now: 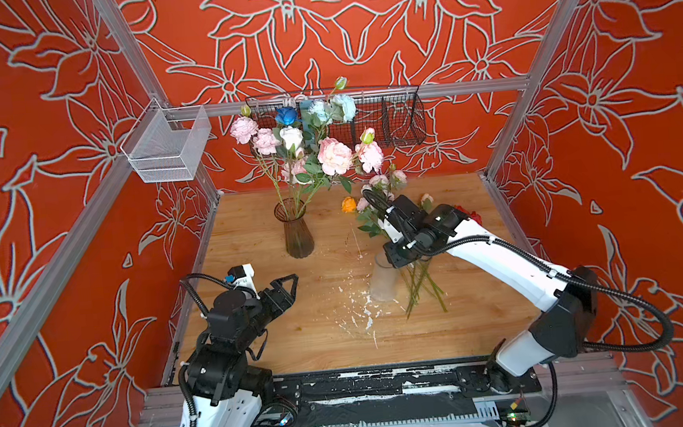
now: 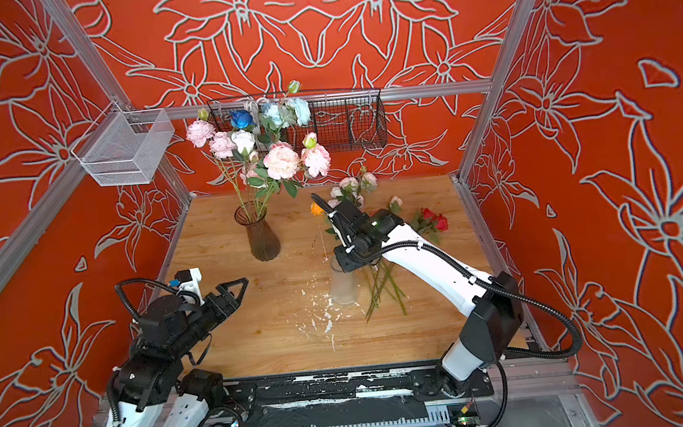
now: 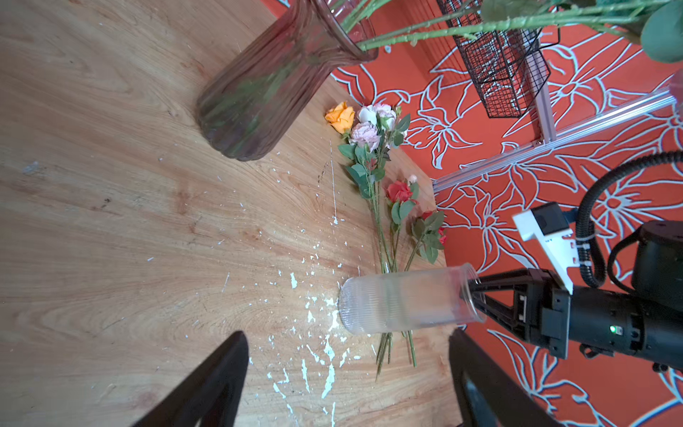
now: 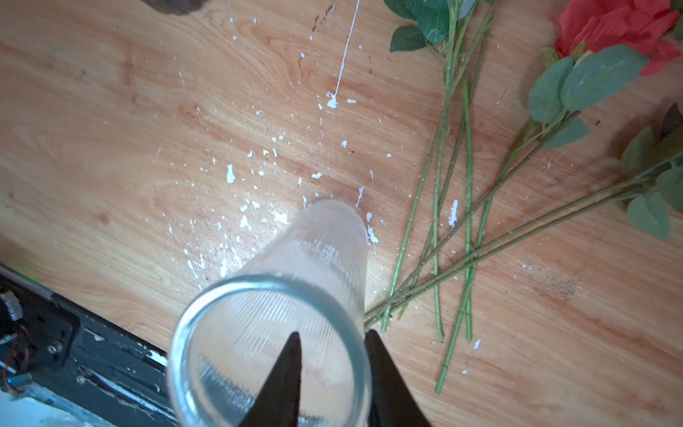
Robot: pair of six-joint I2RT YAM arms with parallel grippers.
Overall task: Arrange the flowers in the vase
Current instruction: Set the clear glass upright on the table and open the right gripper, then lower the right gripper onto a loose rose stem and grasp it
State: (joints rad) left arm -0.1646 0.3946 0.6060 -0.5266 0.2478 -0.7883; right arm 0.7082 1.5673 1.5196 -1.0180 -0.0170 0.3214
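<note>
The job is looking a bit more than half done. A big bunch of flowers (image 1: 334, 155) is already standing in the dark vase (image 1: 297, 234) near the back of the table (image 1: 284, 352). I am counting nine open blooms there: five pink, one white, one deep blue and two light blue. Three green buds are poking up among them too.

More are lying flat on the wood, well apart from that vase, and are waiting for their turn. There is one orange rose (image 3: 340, 116), about five small pink blooms, and two red roses (image 3: 399, 190). Their stems (image 4: 467, 185) are crossing each other, so I am guessing about six.

There are two vases. The clear vase (image 1: 384, 286) is standing empty just beside those stems.

There are two grippers. The right gripper (image 4: 332, 332) is sitting at the clear vase's rim, with one finger inside and one outside. Its jaws are a little apart (wider than the thin glass wall), so it is not looking like a squeeze. The left gripper (image 1: 289, 287) is hanging over the near left part of the table, spread wide and holding nothing.
</note>
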